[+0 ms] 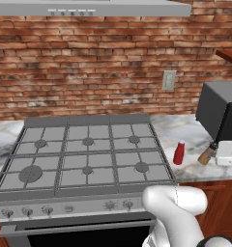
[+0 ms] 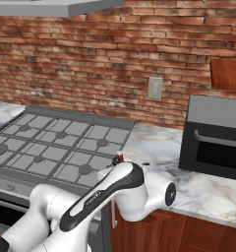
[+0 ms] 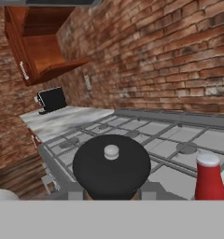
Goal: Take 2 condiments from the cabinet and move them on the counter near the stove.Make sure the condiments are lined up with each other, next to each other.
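You are setting the shaker (image 1: pixel 206 155) down beside the red bottle (image 1: pixel 179 153), which stands upright on the surface (image 1: pixel 185 128) just off the stove's (image 1: pixel 86 154) right edge, near the front corner. The shaker is on the bottle's far side from the stove, close to it but apart, and in the left base view it leans, top tipped away from the stove.

To do this well, square the shaker upright before you let it down. If you release it on a lean, it will likely topple or roll. Bring it in near the bottle without knocking it; a slim bottle like that should tip easily. Keep both the same way back from the surface's front edge, so they sit in one row running away from the stove.

The pincer (image 3: pixel 112 190) is closed around the shaker. In the hand view a grey finger (image 3: pixel 149 189) shows on either side of the dark top. Whether the base already touches the surface, I cannot tell.
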You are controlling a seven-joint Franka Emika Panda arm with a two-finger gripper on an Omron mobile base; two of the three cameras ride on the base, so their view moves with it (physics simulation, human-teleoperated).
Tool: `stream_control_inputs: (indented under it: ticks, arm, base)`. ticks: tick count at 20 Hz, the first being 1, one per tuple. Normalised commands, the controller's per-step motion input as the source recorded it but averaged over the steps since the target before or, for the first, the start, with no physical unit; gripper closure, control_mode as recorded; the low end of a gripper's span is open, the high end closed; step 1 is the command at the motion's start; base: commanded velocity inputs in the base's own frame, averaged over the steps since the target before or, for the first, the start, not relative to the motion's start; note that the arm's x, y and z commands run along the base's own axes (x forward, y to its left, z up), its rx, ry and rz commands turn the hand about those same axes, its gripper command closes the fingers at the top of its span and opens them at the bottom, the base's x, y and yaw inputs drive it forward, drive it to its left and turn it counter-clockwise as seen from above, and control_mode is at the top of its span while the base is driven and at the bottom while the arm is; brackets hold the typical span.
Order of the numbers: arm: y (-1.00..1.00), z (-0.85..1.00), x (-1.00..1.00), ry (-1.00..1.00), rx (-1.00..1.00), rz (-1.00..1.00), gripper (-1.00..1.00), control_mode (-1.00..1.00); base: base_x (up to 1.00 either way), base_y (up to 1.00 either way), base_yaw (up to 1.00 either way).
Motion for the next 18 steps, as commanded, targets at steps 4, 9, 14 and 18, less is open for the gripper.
stream_control_inputs:
  ticks: [4, 9, 14, 18]
  arm:
    - [-0.07, -0.17, 0.01, 0.01, -0.23, 0.00, 1.00, -1.00]
    - [-0.09, -0.16, 0.00, 0.00, -0.18, 0.00, 1.00, -1.00]
    - [-0.02, -0.08, 0.00, 0.00, -0.04, 0.00, 1.00, -1.00]
    - [0.00, -0.08, 0.04, 0.01, -0.04, 0.00, 1.00, -1.00]
  base:
    - [0.00, 0.00, 0.00]
    - [0.00, 0.00, 0.00]
    - [0.00, 0.00, 0.00]
    - [0.00, 0.00, 0.00]
